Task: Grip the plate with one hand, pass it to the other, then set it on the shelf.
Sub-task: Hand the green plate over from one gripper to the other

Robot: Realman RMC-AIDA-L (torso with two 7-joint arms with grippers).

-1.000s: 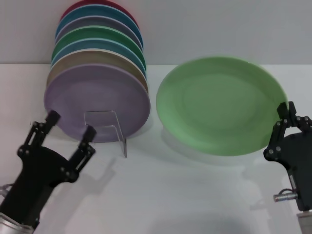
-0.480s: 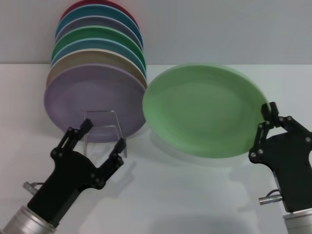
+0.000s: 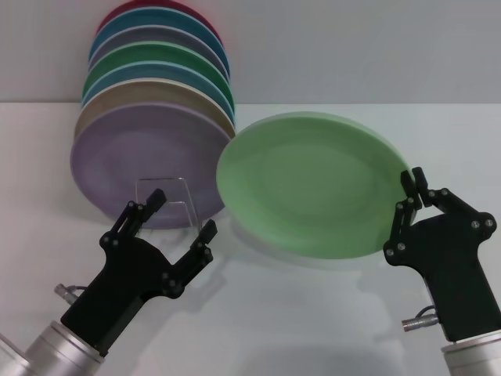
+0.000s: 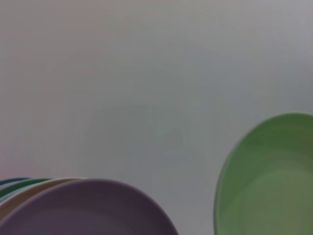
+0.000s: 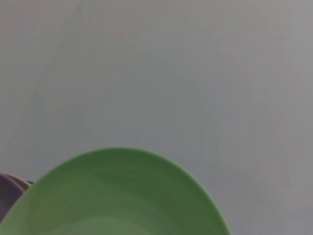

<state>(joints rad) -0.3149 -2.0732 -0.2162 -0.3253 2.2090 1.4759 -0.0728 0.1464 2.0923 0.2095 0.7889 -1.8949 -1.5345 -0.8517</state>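
The pale mint-green plate (image 3: 313,182) hangs tilted in the air above the white table, right of centre in the head view. My right gripper (image 3: 413,186) is shut on its right rim. The plate also shows in the right wrist view (image 5: 117,196) and the left wrist view (image 4: 269,181). My left gripper (image 3: 182,213) is open and empty, low at the left, just in front of the wire shelf (image 3: 171,202) and short of the plate's left rim. The shelf holds several upright plates, a lavender plate (image 3: 149,160) at the front.
Behind the lavender plate stand tan, blue, darker green, purple, teal and red plates (image 3: 160,63), leaning toward the back wall. The lavender plate's rim shows in the left wrist view (image 4: 83,210). White table (image 3: 297,313) lies between my arms.
My right gripper has carried the plate leftward toward the rack. My left gripper has moved right and forward, toward the plate's left rim, still open.
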